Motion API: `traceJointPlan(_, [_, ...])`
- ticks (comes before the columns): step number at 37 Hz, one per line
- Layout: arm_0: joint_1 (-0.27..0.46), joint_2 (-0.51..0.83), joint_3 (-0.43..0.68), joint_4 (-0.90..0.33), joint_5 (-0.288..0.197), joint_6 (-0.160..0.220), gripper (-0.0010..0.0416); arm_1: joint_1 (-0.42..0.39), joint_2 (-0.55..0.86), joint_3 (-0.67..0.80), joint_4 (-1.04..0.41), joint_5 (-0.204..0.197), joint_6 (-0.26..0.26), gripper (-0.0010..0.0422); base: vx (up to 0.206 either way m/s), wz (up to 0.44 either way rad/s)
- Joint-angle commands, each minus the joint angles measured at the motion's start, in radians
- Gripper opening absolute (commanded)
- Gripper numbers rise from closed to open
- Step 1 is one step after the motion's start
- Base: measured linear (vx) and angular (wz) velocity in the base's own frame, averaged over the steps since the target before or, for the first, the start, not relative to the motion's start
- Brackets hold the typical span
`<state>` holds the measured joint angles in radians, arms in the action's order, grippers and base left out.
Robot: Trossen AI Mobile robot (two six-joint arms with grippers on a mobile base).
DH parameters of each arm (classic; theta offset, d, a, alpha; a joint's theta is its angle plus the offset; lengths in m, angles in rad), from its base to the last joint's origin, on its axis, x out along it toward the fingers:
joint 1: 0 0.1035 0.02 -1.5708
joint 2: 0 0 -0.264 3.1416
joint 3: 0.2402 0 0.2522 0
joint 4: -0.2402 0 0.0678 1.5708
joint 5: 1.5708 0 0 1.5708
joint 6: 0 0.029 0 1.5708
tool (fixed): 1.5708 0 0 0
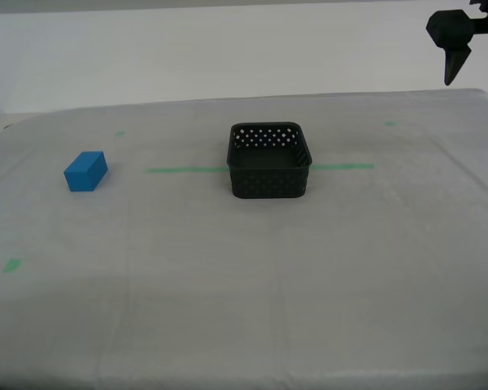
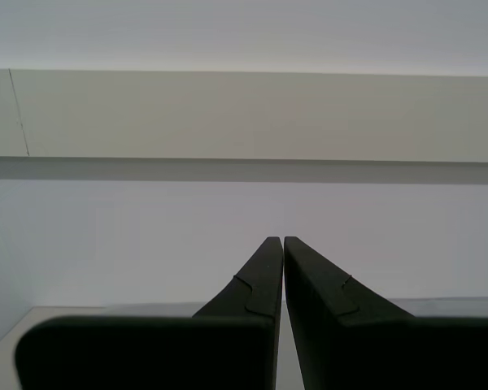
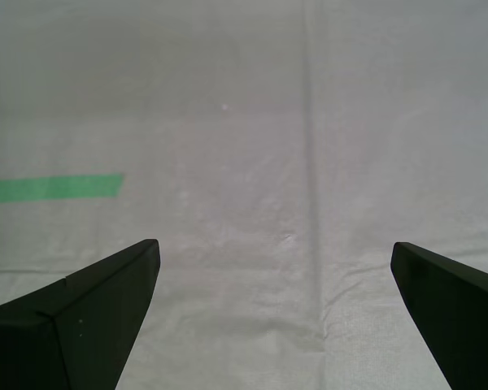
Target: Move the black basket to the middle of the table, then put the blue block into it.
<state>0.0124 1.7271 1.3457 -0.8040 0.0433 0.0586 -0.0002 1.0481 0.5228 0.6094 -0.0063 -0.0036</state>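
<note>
The black basket [image 1: 268, 185] stands upright and empty at the middle of the table [image 1: 244, 292], on the thin green tape line [image 1: 183, 170]. The blue block [image 1: 86, 171] lies on the cloth well toward the exterior view's left of the basket. My first gripper [image 3: 274, 244] is open and empty, looking down on bare cloth beside an end of green tape [image 3: 53, 188]. My second gripper [image 2: 278, 238] is shut on nothing and points at a pale wall. Neither wrist view shows the basket or the block.
A dark arm part with a downward-pointing finger [image 1: 455, 61] hangs above the table at the exterior view's upper right; I cannot tell which arm it is. Small green tape squares [image 1: 12, 265] mark the cloth. A pale wall stands behind the table.
</note>
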Motion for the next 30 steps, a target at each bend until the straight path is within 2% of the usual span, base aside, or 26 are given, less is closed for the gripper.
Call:
traceJointPlan(1, [0.002, -0.002, 0.005, 0.000, 0.003, -0.002, 0.0400, 0.000, 0.000, 0.000, 0.005, -0.001, 0.001, 0.0000, 0.000, 0.000])
traceJointPlan(30, [0.002, -0.003, 0.003, 0.014, 0.003, -0.002, 0.0399, 0.000, 0.000, 0.000, 0.005, -0.001, 0.001, 0.0000, 0.000, 0.000])
